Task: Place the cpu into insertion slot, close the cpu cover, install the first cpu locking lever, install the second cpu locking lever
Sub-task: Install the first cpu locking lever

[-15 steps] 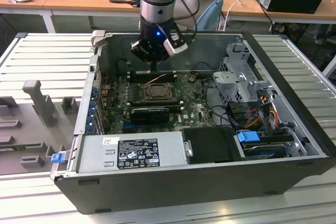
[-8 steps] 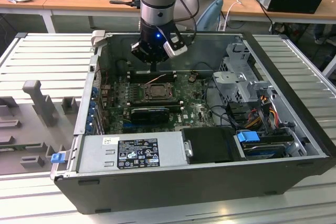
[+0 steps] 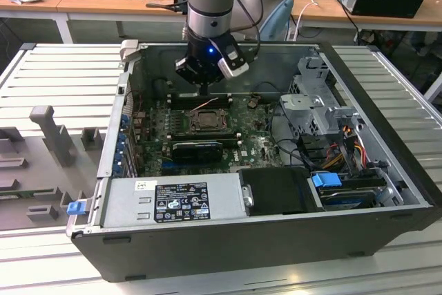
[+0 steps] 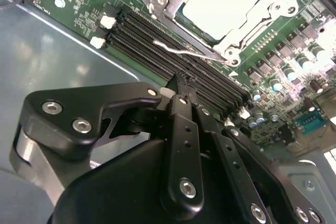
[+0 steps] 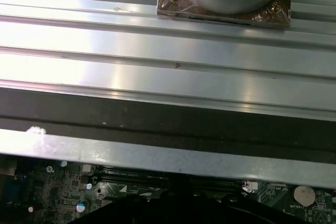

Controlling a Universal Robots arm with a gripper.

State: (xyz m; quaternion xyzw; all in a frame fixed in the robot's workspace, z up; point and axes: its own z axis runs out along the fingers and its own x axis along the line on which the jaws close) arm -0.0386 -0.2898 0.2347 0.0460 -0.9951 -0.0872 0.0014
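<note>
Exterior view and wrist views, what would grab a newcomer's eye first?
The open computer case with its green motherboard, and the tool hovering just above the memory slots. In the second wrist view, the cpu sits bright in its socket, the cpu cover framing it.

We see a ribbed, silver-grey table (image 3: pixel 55 67) carrying an open black computer case (image 3: pixel 276 240) laid on its side. To the exterior view's left of the case, grey moulded fixtures (image 3: pixel 48 129) stand on a flat grey board on the table's slats.
</note>
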